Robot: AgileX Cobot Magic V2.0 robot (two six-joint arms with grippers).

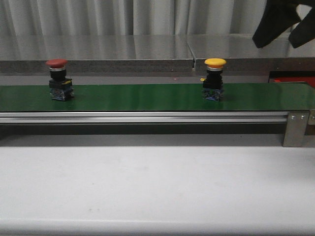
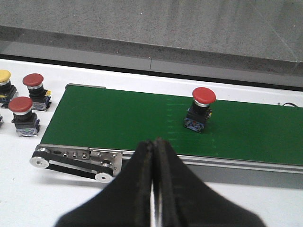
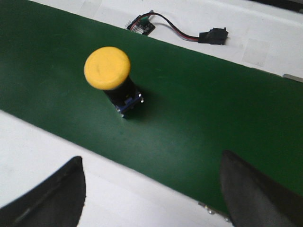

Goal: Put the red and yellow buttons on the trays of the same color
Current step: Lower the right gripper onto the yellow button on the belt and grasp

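**Two buttons ride the belt, neither one gripped yet**

Two mushroom-head buttons stand upright on the green belt (image 1: 147, 97): the red button (image 1: 59, 80) toward the left end, the yellow button (image 1: 214, 80) right of centre, well apart from each other. A sliver of the red tray (image 1: 294, 79) shows at the far right, behind the belt; no yellow tray is in view.

The left gripper (image 2: 154, 189) has its fingers pressed together and holds nothing; it hangs on the near side of the belt, with the red button beyond it. The right gripper (image 3: 151, 189) is spread wide and empty, hovering higher than the yellow button and well to its right. Three spare buttons (image 2: 21, 97) sit on the white table off the belt's left end.

Each button looks rigid and light, but top-heavy: a wide smooth cap on a narrow black body over a small blue base. The domed cap would likely slip, so the black body under the cap seems the surer hold, with the fingers closing squarely to avoid tipping it.
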